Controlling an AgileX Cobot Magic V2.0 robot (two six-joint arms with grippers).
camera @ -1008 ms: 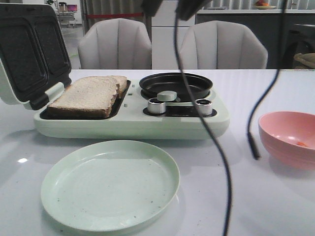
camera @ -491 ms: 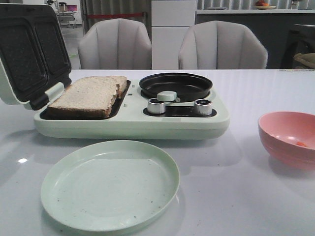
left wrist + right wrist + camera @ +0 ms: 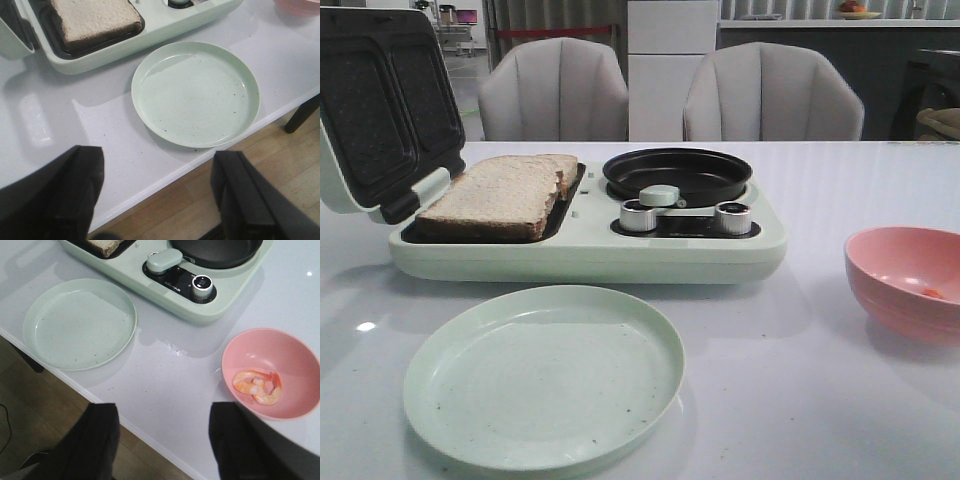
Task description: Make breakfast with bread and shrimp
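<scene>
Two bread [image 3: 505, 192] slices, one plate [image 3: 544, 376] — shrimp [image 3: 257, 386] in one bowl [image 3: 272, 347].

Bread [image 3: 500, 195] lies in the open appliance [image 3: 590, 250], behind a green plate [image 3: 544, 375].

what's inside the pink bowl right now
Shrimp: pale orange pieces lying together on the bottom of the pink bowl, seen from the right wrist. In the front view the rim hides all but an orange speck.

light: bright, even; glare: table [image 3: 365, 326]; shadows: soft; focus: sharp
</scene>
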